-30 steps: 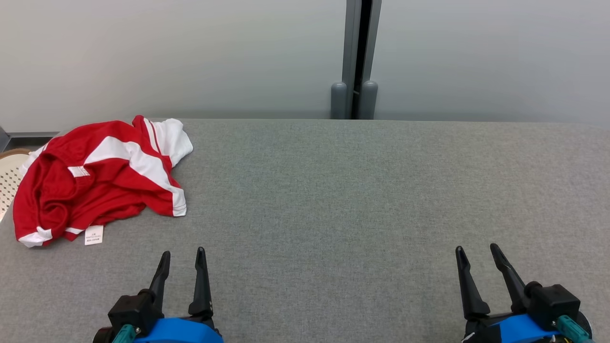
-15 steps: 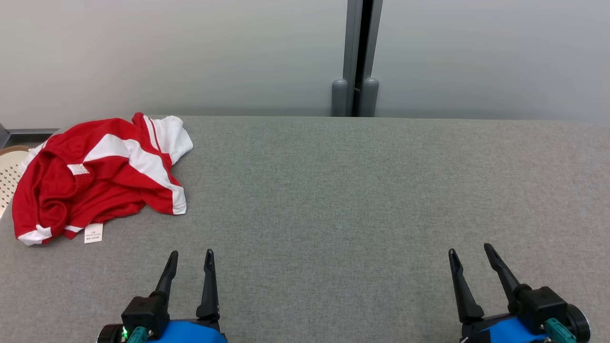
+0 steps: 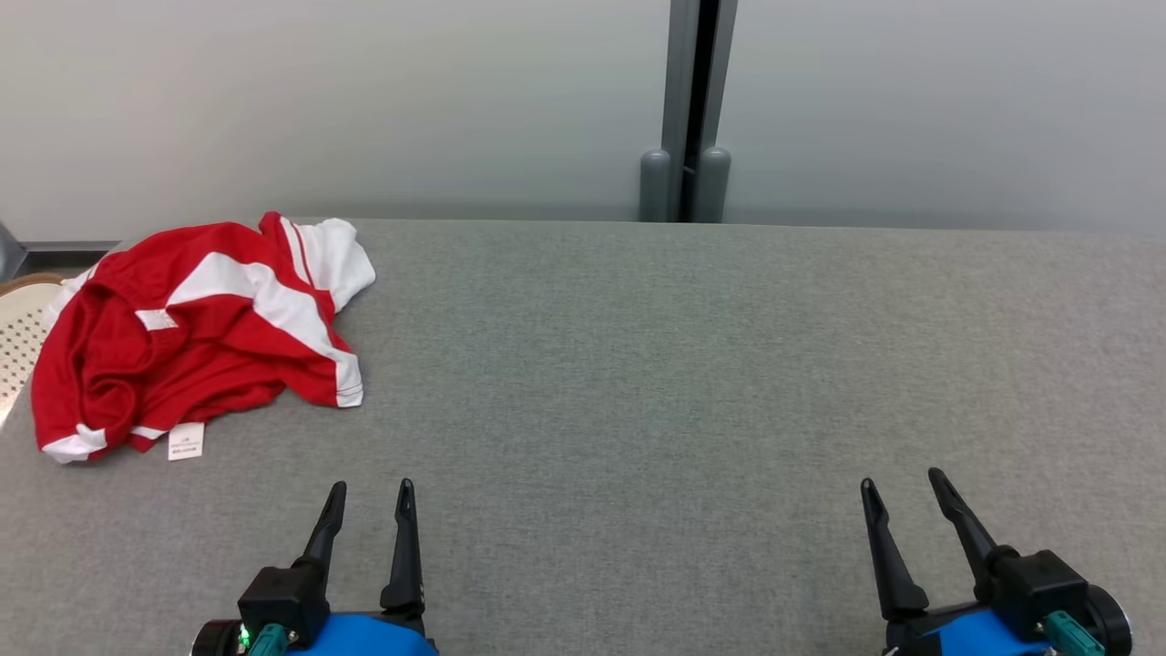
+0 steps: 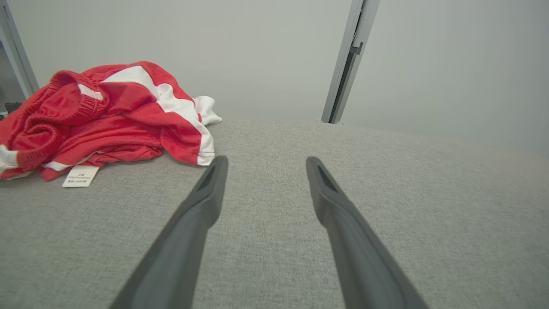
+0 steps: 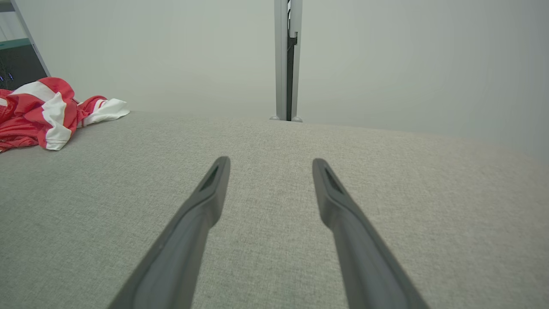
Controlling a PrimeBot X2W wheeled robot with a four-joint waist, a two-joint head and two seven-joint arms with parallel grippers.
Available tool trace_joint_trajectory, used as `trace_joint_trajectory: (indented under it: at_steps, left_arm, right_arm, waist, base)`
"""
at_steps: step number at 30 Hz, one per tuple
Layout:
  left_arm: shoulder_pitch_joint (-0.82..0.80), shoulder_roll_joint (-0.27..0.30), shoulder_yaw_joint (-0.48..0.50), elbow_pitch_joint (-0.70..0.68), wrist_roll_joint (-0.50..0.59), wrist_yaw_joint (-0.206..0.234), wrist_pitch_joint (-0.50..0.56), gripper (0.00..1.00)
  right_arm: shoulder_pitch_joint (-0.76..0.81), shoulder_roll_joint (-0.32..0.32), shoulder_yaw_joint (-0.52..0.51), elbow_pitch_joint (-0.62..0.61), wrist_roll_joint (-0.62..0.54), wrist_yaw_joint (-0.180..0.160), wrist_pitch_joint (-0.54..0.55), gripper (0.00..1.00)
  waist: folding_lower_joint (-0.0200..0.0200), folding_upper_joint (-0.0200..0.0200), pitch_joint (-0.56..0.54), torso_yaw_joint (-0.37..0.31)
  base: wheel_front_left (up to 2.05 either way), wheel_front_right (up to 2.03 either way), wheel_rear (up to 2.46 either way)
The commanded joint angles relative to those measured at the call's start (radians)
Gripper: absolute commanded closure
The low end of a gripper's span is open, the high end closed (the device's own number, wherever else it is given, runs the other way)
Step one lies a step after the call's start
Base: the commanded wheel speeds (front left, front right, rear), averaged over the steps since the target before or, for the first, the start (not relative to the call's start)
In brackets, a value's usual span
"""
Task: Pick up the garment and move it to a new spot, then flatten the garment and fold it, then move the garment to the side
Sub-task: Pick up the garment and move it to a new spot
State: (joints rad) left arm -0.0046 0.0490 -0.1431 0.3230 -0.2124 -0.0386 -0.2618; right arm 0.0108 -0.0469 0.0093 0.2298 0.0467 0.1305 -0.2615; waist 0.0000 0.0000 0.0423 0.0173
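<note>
A crumpled red garment [image 3: 196, 333] with white stripes and a white label lies at the far left of the grey table [image 3: 683, 364]; its heap also appears at the left in the left wrist view [image 4: 107, 116] and at the far left edge in the right wrist view [image 5: 43, 109]. My left gripper [image 3: 371, 492] hovers open near the table's front edge, to the right of and nearer than the garment, nothing between its fingers [image 4: 206, 197]. My right gripper [image 3: 902, 483] is open and empty near the front right [image 5: 268, 165].
A pale perforated basket [image 3: 18, 337] peeks out past the table's left edge, partly under the garment. Behind the table stands a grey wall with a vertical metal post [image 3: 688, 109]. Bare grey cloth stretches across the table's middle and right.
The head camera shifted slightly, so the whole picture moved a little. Both grippers sit a touch lower and further in; the garment has not moved on the table.
</note>
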Motion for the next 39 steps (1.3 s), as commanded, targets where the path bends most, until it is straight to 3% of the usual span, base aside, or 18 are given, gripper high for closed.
trace_joint_trajectory:
  at_steps: [1, 6, 16, 22, 31, 35, 39]
  left_arm:
    - [-0.017, 0.003, -0.005, 0.003, -0.003, -0.002, -0.005, 0.00]
    - [-0.024, 0.003, -0.014, 0.003, -0.005, -0.002, -0.005, 0.00]
    - [-0.004, 0.001, 0.018, 0.008, 0.018, -0.005, -0.004, 0.00]
    - [0.015, 0.001, 0.031, 0.007, 0.028, -0.012, -0.004, 0.00]
    - [0.026, 0.001, 0.048, 0.002, 0.032, -0.017, -0.004, 0.00]
    - [0.022, 0.006, 0.081, -0.007, 0.036, -0.015, -0.004, 0.00]
    - [-0.040, 0.045, 0.147, -0.030, 0.040, 0.018, -0.004, 0.00]
  right_arm:
    - [0.021, -0.006, -0.009, -0.002, 0.006, 0.000, -0.006, 0.00]
    - [0.033, -0.006, -0.033, -0.003, -0.006, 0.000, -0.005, 0.00]
    - [0.031, -0.005, 0.001, -0.001, 0.003, 0.000, -0.005, 0.00]
    - [0.026, -0.005, 0.040, 0.001, 0.018, 0.000, -0.005, 0.00]
    - [0.037, -0.005, 0.067, 0.002, 0.017, 0.000, -0.005, 0.00]
    - [0.032, -0.006, 0.068, -0.008, 0.009, 0.000, -0.005, 0.00]
    - [0.013, -0.006, 0.055, -0.033, -0.015, 0.000, -0.005, 0.00]
  waist:
    - [0.0000, 0.0000, 0.002, 0.015]
    - [0.0000, 0.0000, 0.005, 0.102]
    - [0.0000, 0.0000, -0.030, 0.351]
    - [0.0000, 0.0000, -0.048, 0.445]
    - [0.0000, 0.0000, -0.056, 0.479]
    - [0.0000, 0.0000, -0.048, 0.462]
    - [0.0000, 0.0000, -0.011, 0.427]
  base:
    - [0.00, 0.00, 0.00]
    - [0.00, 0.00, 0.00]
    - [0.00, 0.00, 0.00]
    - [0.00, 0.00, 0.00]
    - [0.00, 0.00, 0.00]
    - [0.00, 0.00, 0.00]
    - [0.00, 0.00, 0.00]
